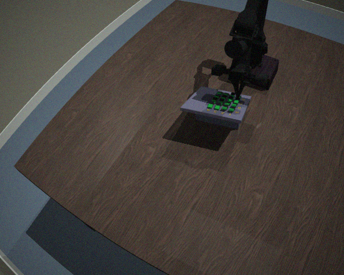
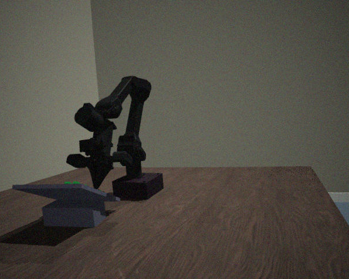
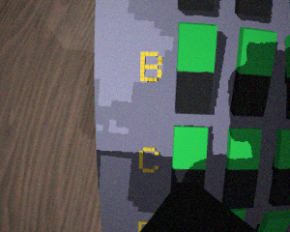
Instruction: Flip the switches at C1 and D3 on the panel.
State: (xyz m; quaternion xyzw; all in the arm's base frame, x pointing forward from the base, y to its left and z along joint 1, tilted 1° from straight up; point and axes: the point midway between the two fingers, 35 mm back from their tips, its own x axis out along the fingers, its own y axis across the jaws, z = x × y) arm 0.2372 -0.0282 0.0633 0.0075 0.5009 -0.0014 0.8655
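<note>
arm folded forward, gripper [image 2: 97, 185] closed, empty, pointing down

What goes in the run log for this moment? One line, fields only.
hand: shut, empty | position: tips over near dark end of switch C1 | contact: cannot tell | C1 green far end lit | panel on stand

Top cam high/oblique, ext low/side, wrist close down; all share panel [image 1: 216, 107].
</note>
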